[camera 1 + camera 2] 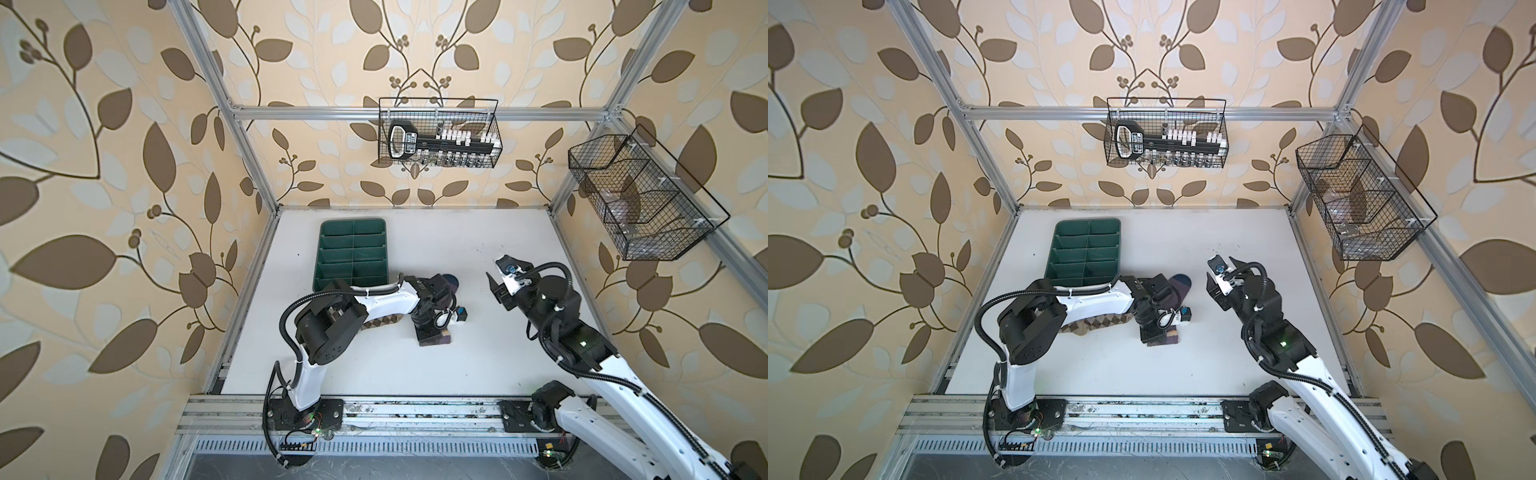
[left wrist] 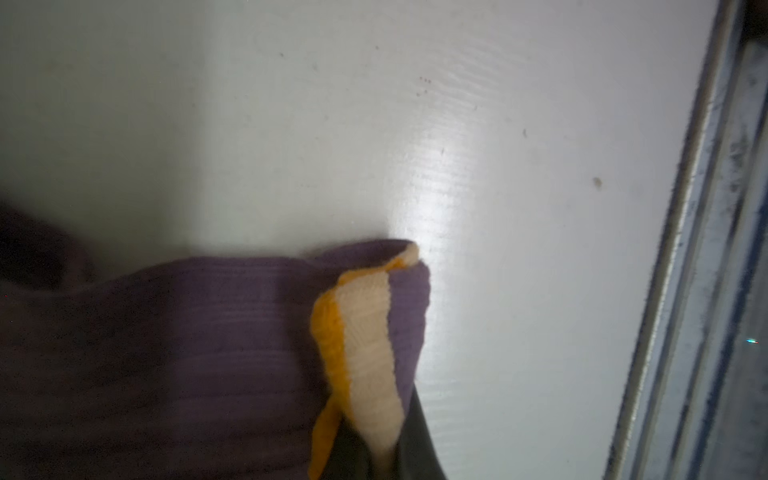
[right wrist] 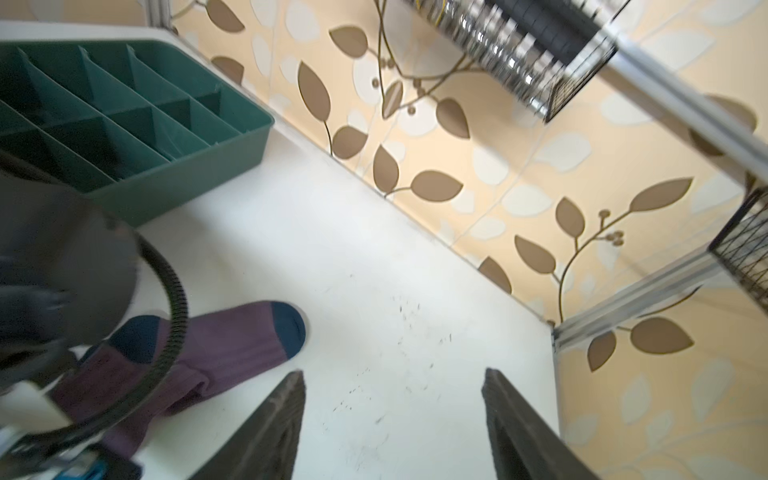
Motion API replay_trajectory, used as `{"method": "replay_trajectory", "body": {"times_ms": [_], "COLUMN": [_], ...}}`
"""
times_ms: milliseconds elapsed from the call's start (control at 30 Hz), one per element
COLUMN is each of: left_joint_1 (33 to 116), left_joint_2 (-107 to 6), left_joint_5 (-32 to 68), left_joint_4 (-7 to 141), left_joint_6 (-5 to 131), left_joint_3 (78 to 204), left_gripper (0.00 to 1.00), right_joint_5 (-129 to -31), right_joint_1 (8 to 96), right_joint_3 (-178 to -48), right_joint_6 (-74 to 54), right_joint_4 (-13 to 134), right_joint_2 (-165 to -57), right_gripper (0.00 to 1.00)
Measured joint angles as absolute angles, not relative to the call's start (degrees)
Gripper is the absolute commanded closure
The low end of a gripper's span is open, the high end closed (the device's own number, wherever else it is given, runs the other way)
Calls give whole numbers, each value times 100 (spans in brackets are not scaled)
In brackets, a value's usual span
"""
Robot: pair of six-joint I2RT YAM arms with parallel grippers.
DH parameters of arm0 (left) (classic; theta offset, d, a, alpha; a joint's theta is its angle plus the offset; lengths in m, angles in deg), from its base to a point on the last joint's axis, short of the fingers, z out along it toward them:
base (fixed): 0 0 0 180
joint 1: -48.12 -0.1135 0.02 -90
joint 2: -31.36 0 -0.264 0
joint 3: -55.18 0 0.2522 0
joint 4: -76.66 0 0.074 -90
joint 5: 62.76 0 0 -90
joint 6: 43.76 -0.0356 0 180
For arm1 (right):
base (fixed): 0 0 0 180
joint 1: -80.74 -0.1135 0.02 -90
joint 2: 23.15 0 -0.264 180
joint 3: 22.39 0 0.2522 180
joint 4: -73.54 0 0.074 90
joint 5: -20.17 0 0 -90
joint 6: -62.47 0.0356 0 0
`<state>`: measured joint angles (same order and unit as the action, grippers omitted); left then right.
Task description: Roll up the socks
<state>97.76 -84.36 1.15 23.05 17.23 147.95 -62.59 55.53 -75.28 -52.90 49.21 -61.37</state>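
In both top views the purple sock (image 1: pixel 1177 284) and the tan sock (image 1: pixel 1096 322) lie stretched out on the surface (image 1: pixel 1183 374) with no roll formed, and the left end effector (image 1: pixel 1156 336) is down at the purple sock's near end. The left wrist view shows it clamped on the orange cuff (image 2: pixel 365 353). In the right wrist view the right end effector (image 3: pixel 392 374) hangs open and empty high above the surface. I'd say nearly all the rolling is left.

no legible text; label on black-handled tool (image 1: pixel 400 139) blurred
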Motion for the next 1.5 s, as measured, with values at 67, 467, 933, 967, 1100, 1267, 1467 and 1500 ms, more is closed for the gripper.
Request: {"method": "replay_trajectory", "body": {"times_ms": [67,467,933,967,1100,1267,1467,1500], "left_joint_1": [9645,9339,9309,9304,9295,9291,9223,9184], "left_joint_2": [-8677,-9239,-9247,-9243,-9129,-8760,-7713,-7442], "left_joint_5": [-267,-1238,-1310,-1319,-1251,-967,-99,126], "left_joint_4": [2005,1441,1478,1491,1596,1935,2678,2827], "left_joint_6": [1736,1887,2009,2020,2110,2258,2544,2604], "left_joint_3": [15061,15555,15522,15511,15374,15002,14242,14104], "left_gripper": [100,100,99,99,92,77,68,65], "right_joint_5": [-7000,-5863,-5474,-5461,-5398,-5500,-5876,-5927], "right_joint_1": [5411,2390,2552,2569,2615,2617,2768,2794], "right_joint_3": [-7576,-6311,-6337,-6355,-6527,-6746,-7065,-7115], "right_joint_6": [-5779,-7191,-7436,-7453,-7368,-7287,-7069,-7040], "right_joint_4": [4573,3920,5828,5872,5824,5592,5120,5048], "right_joint_2": [-5909,-7890,-9999,-10064,-10318,-10423,-10547,-10574], "right_gripper": [45,45,65,74,98,100,100,100]}}
